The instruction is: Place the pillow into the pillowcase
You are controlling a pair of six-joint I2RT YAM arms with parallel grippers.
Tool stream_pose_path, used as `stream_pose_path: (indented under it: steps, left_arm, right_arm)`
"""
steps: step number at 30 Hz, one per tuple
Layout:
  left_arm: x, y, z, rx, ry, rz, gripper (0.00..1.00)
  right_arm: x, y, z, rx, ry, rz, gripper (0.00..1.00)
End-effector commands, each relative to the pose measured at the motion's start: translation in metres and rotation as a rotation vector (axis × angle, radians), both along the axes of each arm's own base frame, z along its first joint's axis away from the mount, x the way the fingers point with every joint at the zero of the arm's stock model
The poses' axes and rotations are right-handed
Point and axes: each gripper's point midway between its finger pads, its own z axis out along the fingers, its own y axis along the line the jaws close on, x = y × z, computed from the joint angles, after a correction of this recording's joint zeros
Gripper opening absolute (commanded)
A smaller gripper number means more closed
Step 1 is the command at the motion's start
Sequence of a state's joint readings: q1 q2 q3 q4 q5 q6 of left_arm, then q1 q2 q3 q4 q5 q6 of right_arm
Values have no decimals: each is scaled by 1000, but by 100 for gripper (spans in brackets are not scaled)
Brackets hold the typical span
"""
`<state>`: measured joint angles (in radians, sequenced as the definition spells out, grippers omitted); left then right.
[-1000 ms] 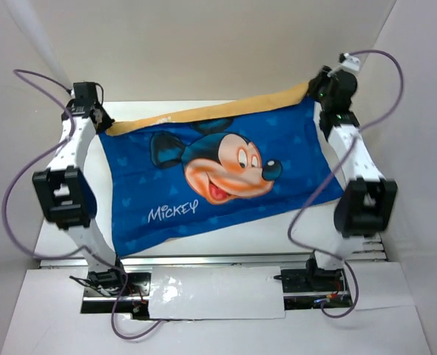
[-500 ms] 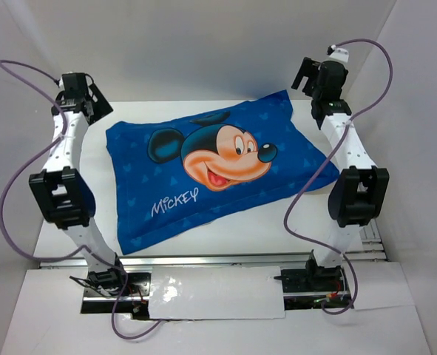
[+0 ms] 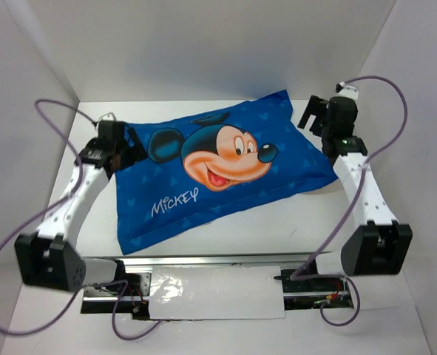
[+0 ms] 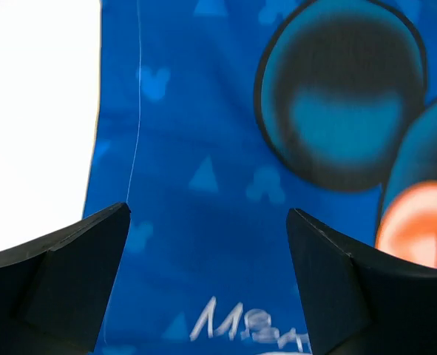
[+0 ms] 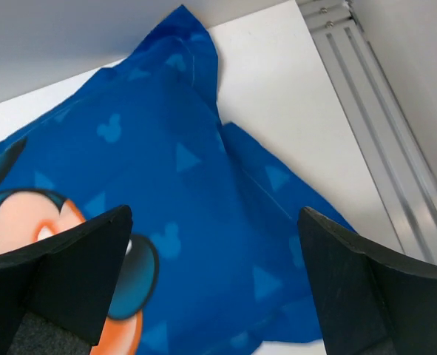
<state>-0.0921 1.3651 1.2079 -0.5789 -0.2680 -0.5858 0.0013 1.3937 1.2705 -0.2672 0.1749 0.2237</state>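
The pillowcase [image 3: 218, 174] is royal blue with a Mickey face and "Mickey" script; it lies flat and thin on the white table. The pillow is hidden; no white or yellow shows. My left gripper [image 3: 127, 146] hovers open over the case's left edge, and the left wrist view shows blue cloth [image 4: 203, 148] beneath the gripper [image 4: 207, 222], nothing between the fingers. My right gripper [image 3: 313, 115] stands open beside the far right corner. In the right wrist view that gripper [image 5: 214, 218] is above the case's right end [image 5: 174, 185], holding nothing.
White walls close in the table on the left, back and right. An aluminium rail [image 5: 370, 118] runs along the table's right side, and another rail [image 3: 218, 260] crosses the near edge between the arm bases. Purple cables loop off both arms.
Both grippers let go of the pillowcase's far corners and opened wide. The case dropped flat, its orange far edge no longer showing. The left arm swung towards the case's left edge; the right arm drew back.
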Motion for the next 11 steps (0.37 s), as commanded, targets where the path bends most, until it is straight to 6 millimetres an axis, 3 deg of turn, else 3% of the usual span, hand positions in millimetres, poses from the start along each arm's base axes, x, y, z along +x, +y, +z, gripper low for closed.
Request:
stream_pose_path:
  steps: [1, 3, 4, 5, 8, 11]
  left_arm:
    - [-35, 8, 23, -53, -121, 115, 100]
    - [-53, -2, 18, -79, -130, 81, 100]
    - [-58, -5, 22, -83, -151, 71, 100]
    - [-65, -6, 33, -91, -194, 61, 100]
    - [-69, -2, 40, -79, -228, 85, 100]
    - [-73, -9, 43, -97, -226, 58, 100]
  right_arm:
    - [-37, 2, 11, 16, -15, 11, 100]
    - [-51, 5, 27, 28, -79, 20, 100]
    - [-56, 7, 20, 33, -77, 31, 100]
    - [-64, 9, 33, 37, -130, 46, 100]
    - [-69, 21, 50, 54, -194, 109, 100]
    - [-76, 18, 49, 51, -155, 94, 100]
